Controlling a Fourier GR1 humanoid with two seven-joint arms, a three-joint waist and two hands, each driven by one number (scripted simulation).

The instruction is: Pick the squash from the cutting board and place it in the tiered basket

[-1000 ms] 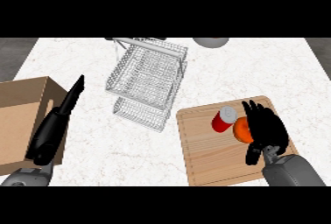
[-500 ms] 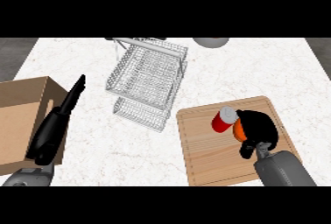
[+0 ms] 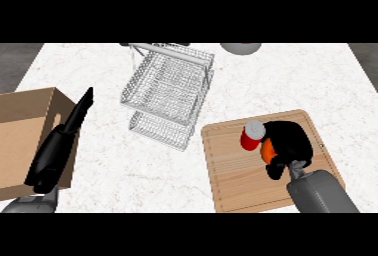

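Counter with basket, board, perhaps bowl

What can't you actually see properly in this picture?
All in the head view:
the squash, mostly hidden under the curled right robot hand;
the grey round thing, cut off at the top edge;
the cardboard box, cut off at the left edge, partly behind the left robot hand.

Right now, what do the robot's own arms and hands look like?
Two smooth, rounded forearms in plain grey: the left forearm and the thicker-looking right forearm. Each ends in an all-black hand with slim fingers and a thumb, the left hand and the right hand. A darker joint links the right hand to its forearm. No cables, markings or sleeves show.
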